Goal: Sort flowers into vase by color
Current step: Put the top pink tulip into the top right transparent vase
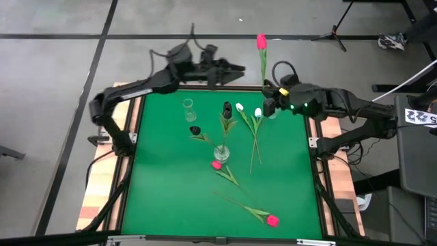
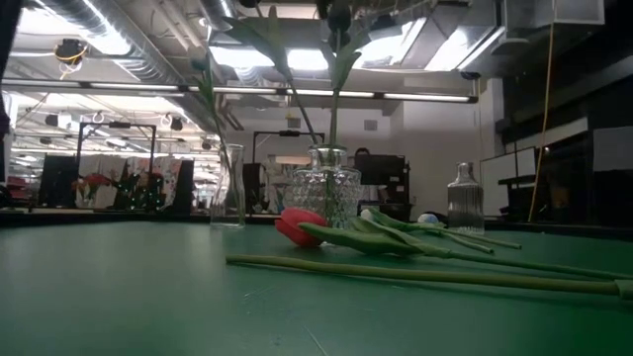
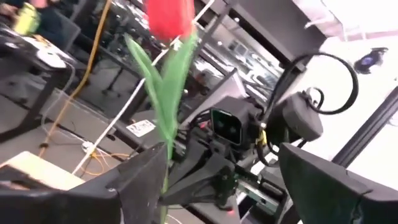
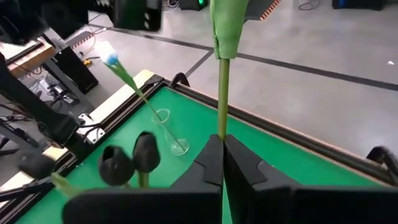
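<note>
A pink-red tulip (image 1: 261, 42) is held up by the right gripper (image 1: 268, 107) at the far edge of the green table (image 1: 171, 191). Its head is seen past the table's far rim in the high view. In the right wrist view, the two fingers are pressed together on the green stem (image 4: 222, 99), so the jaws are clamped on that tulip. The same flower is seen in the left wrist view, w/ its red head (image 3: 169, 17) up high.

Two black tulips (image 1: 227, 109) are stood in a cut-glass vase (image 1: 221, 154) near the table's middle. A third black tulip (image 1: 195, 130) is stood in that vase too, leaning out to the left. Two white tulips (image 1: 240, 107) are laid on the mat to the right, heads toward the far side. Two more pink-red tulips are laid on the mat: one (image 1: 216, 165) just by the vase, one (image 1: 272, 220) nearer the front.

A clear vase (image 1: 188, 109) w/ a white tulip in it is stood at the far left. A ribbed glass vase (image 2: 464, 201) is seen on the right in the low view.

The left gripper (image 1: 235, 69) is held over the far edge, well apart from the flowers. Its jaws are apart, w/ nothing between them.
</note>
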